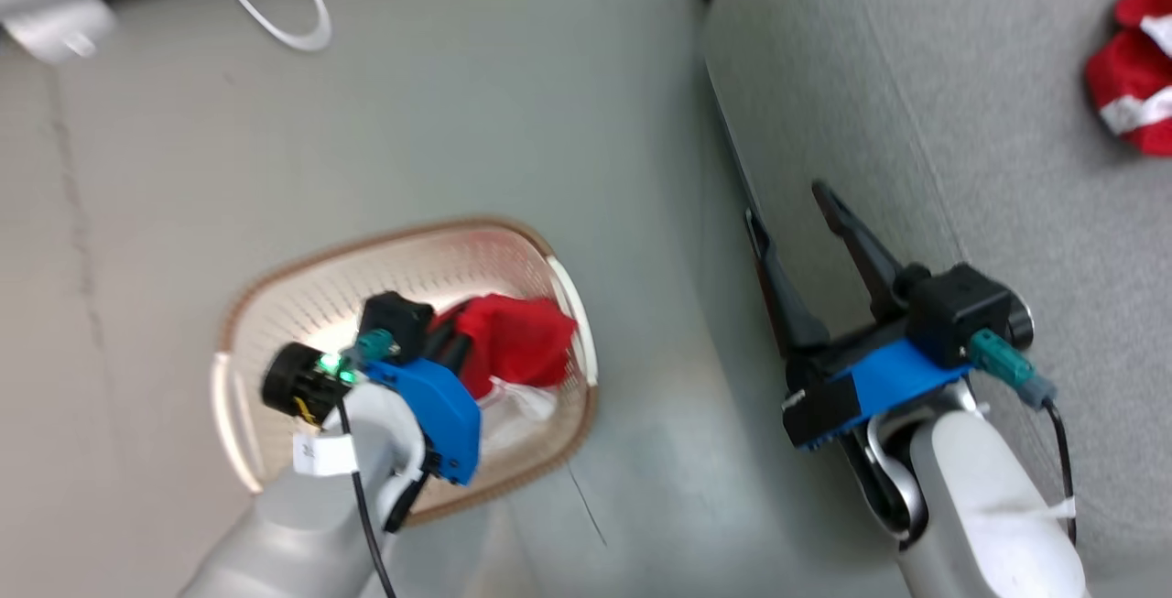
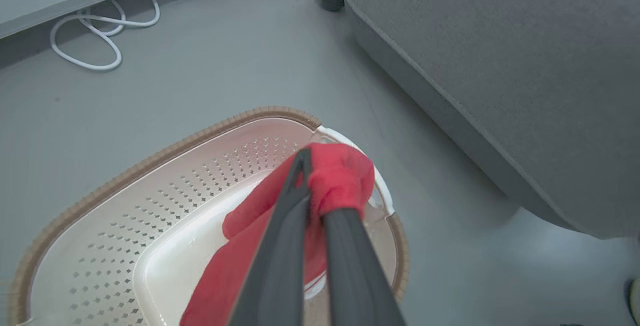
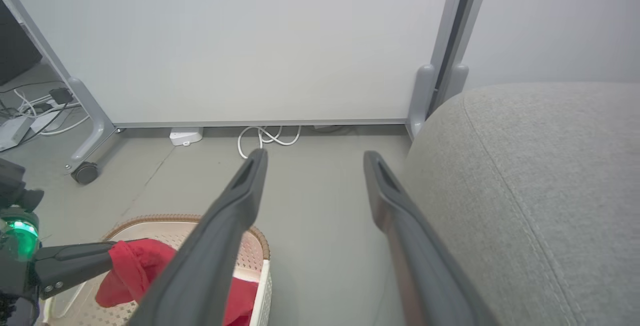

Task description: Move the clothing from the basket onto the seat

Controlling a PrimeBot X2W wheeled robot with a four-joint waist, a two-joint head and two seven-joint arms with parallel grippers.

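Two garments were listed, control said; where was each?

I answered: one red garment (image 1: 1135, 67) lay crumpled on the seat (image 1: 916, 103), well apart from the basket (image 1: 275, 291). The other garment (image 2: 340, 176) was raised over the basket with its lower part trailing down inside. It was pinched in my left gripper (image 2: 315, 186), whose fingers were clamped on a fold.

And the right arm?

My right gripper (image 1: 786, 204) hovered at the seat's near edge, fingers spread, holding nothing. I judged the task about half done. One piece was delivered; the second was gripped and partly lifted, but not yet carried across the strip of floor (image 1: 458, 122) to the seat.
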